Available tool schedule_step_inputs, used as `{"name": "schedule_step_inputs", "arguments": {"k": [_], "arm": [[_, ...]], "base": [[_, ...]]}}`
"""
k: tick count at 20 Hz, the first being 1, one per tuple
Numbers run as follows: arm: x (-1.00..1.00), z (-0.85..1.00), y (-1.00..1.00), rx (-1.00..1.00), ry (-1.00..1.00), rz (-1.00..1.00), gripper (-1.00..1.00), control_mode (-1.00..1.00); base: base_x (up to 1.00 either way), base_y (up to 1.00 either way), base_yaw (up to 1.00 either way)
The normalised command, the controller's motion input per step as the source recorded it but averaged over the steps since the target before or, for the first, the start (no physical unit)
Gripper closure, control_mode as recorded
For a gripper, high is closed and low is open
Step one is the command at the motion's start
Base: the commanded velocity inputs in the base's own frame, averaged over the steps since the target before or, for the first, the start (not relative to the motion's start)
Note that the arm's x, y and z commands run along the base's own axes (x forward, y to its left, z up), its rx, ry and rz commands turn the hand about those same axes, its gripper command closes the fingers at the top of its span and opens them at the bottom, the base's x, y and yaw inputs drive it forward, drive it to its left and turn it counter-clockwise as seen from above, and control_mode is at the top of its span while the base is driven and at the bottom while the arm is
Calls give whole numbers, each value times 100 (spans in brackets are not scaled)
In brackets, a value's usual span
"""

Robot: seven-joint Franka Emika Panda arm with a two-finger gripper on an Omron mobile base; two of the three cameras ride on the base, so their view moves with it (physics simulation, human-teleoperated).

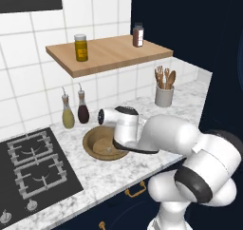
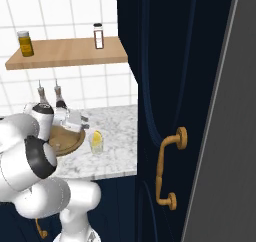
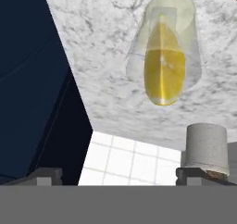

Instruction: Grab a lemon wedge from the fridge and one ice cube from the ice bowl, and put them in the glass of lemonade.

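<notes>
The glass of lemonade (image 3: 164,47) stands on the marble counter, and the yellow lemon wedge (image 3: 164,72) sits inside it. In the right base view the glass of lemonade (image 2: 96,142) stands just right of the tan ice bowl (image 2: 70,142), with the lemon wedge (image 2: 96,136) showing at its top. My gripper (image 2: 79,119) hovers over the bowl's right rim, a little left of and above the glass. The gripper (image 3: 122,177) is open, its fingertips (image 3: 44,176) far apart with nothing between them. The ice bowl (image 1: 97,146) lies partly under my arm. A grey panel at the right edge may be the fridge; I cannot tell.
Two spouted bottles (image 1: 75,111) stand behind the bowl. A grey utensil holder (image 1: 164,95) sits at the back right. The stove (image 1: 33,165) is left of the bowl. A tall navy cabinet with a gold handle (image 2: 167,171) stands right of the counter. Jars rest on the wooden shelf (image 1: 109,53).
</notes>
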Motion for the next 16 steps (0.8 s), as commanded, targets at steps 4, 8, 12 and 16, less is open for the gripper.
{"name": "schedule_step_inputs", "arguments": {"k": [4, 8, 12, 16], "arm": [[-100, 72, 53, -4, -24, 0, -100, -100], [-99, 100, 59, 0, -38, -1, -100, -100], [-59, 100, 71, 0, -40, -4, -100, -100], [-35, 85, 63, 0, -30, -2, -100, -100]], "base": [[0, 0, 0], [0, 0, 0], [0, 0, 0], [0, 0, 0]]}}
